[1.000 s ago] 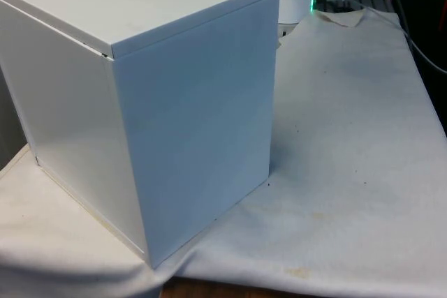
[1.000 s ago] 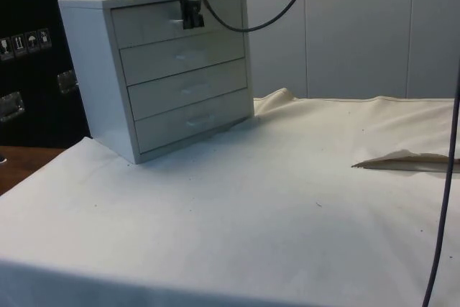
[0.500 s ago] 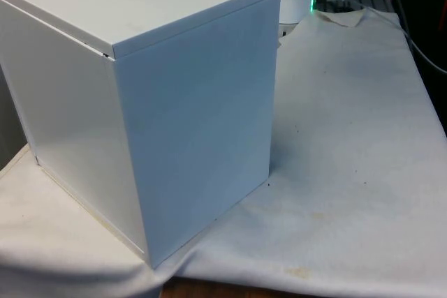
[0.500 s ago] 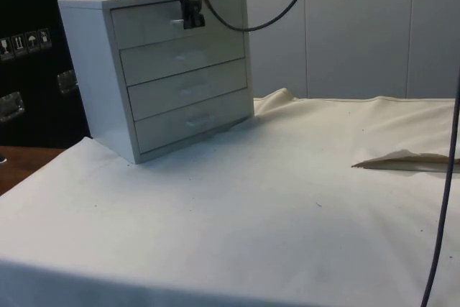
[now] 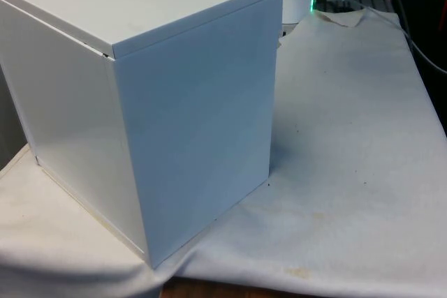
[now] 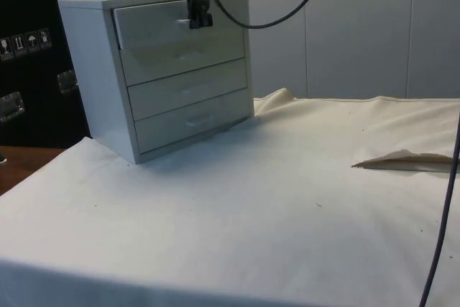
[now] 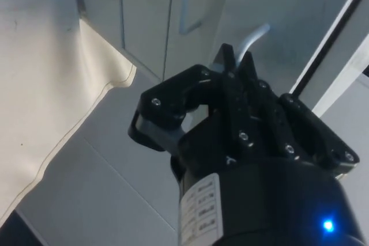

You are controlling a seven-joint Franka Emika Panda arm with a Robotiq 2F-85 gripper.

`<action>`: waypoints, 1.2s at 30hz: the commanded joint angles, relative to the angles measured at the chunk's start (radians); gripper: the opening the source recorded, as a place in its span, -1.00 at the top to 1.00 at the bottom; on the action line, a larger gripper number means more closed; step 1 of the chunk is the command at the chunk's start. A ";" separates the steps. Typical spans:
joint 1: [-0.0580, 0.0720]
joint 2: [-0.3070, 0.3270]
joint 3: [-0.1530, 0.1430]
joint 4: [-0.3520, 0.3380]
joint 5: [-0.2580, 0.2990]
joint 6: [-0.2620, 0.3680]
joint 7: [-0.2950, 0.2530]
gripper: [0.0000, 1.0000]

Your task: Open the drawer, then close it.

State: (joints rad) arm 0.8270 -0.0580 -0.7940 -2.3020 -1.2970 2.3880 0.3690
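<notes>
1. White cloth (image 6: pixel 287 199): covers the table; bare across the near part in the side view. One raised fold (image 6: pixel 402 159) lies toward the side view's right, well apart from the chest.
2. Chest of drawers (image 5: pixel 140 102): white, stands on the cloth at the front view's left, with its plain back and side turned to that camera. In the side view the four drawer fronts face the open table.
3. Lower three drawers (image 6: pixel 188 98): fronts flush with the carcass, each with a pale handle at centre.
4. Top drawer (image 6: pixel 158 23): front stands out from the carcass, ahead of the fronts below; a shadow falls on the second drawer beneath it. Partly open.
5. Gripper (image 6: pixel 200 19): black, pointing aslant, about halfway between down and level, at the middle of the top drawer's front, at handle height.
6. Top drawer's handle (image 7: pixel 253 37): pale bar, seen in the wrist view emerging from between the fingertips (image 7: pixel 245 64). The jaws are drawn together, clamped on this handle.
7. Arm: reaches down over the chest's top edge in the side view.
</notes>
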 commanded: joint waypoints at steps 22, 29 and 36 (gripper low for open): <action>0.003 -0.133 0.085 -0.112 -0.057 -0.103 0.070 0.93; 0.002 -0.165 0.110 -0.142 -0.060 -0.130 0.081 0.93; 0.001 -0.197 0.135 -0.172 -0.060 -0.156 0.092 0.93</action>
State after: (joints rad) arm 0.8280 -0.2430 -0.6660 -2.4650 -1.3470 2.2380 0.4490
